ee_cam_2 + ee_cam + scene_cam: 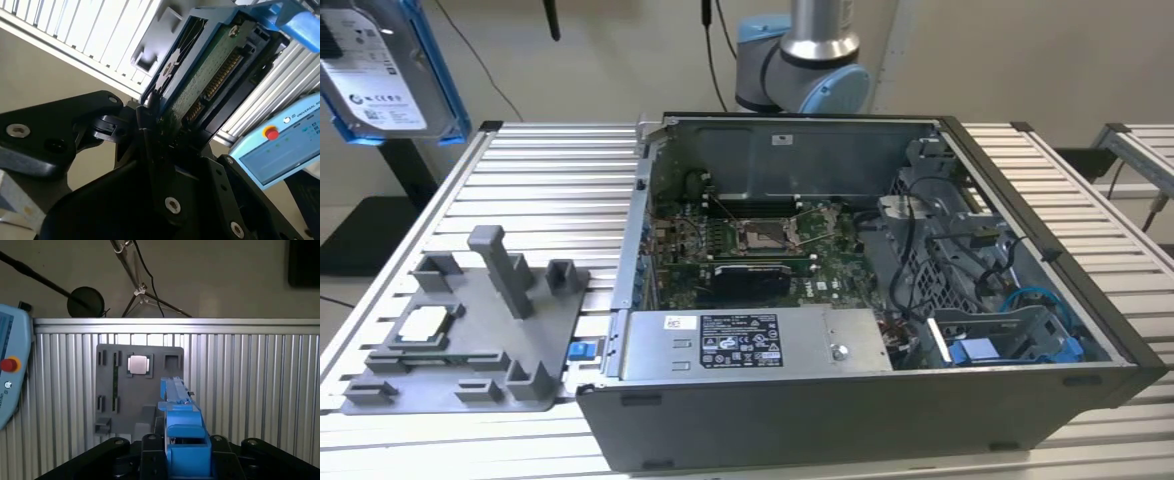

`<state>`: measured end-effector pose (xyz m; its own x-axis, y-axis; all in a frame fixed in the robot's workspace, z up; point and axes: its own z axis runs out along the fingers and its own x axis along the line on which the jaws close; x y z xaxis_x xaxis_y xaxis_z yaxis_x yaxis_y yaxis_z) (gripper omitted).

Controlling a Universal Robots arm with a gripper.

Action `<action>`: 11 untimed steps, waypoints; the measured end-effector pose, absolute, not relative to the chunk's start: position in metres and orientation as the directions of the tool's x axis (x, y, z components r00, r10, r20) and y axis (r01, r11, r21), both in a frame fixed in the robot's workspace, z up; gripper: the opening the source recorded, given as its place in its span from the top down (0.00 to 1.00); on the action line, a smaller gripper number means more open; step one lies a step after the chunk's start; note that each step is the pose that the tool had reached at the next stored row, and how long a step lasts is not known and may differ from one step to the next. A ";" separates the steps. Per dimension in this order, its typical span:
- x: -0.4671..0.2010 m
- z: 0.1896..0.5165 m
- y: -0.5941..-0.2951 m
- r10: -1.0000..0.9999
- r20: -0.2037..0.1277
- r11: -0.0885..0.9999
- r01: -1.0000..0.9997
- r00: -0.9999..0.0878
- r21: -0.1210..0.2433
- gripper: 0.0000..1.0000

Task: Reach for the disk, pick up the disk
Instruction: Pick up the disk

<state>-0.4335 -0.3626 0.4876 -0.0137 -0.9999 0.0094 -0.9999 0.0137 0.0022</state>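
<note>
Uncovered case [854,420] on worktop [547,180] contains motherboard [761,240] and power supply [747,340]. Hand [167,127] grips 1 disk [380,75], clear of the worktop.

The disk [380,70] held aloft, standing on edge, at 10 o'clock in the exterior view.

It is a flat silver-grey metal drive with a white printed label [374,85] facing the exterior camera, framed by a bright blue bracket [452,88]. Its long side runs roughly from 12 to 6 o'clock, with the upper end tipped slightly toward 11. In the second wrist view its other face shows a green circuit board [200,80] with a row of connector pins, and one end is clamped in the gripper [162,127]. In the first wrist view it appears edge-on.
</note>
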 end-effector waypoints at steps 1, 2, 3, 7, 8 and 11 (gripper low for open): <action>-0.431 0.488 -0.363 -1.000 0.009 0.014 -1.000 -0.014 0.002 1.00; -0.428 0.488 -0.363 -1.000 0.009 0.014 -1.000 -0.014 0.002 1.00; -0.425 0.488 -0.363 -1.000 0.009 0.014 -1.000 -0.014 0.002 1.00; -0.415 0.488 -0.363 -1.000 0.009 0.014 -1.000 -0.014 0.002 1.00; -0.413 0.488 -0.363 -1.000 0.009 0.014 -1.000 -0.014 0.003 1.00; -0.405 0.488 -0.363 -1.000 0.009 0.014 -1.000 -0.014 0.003 1.00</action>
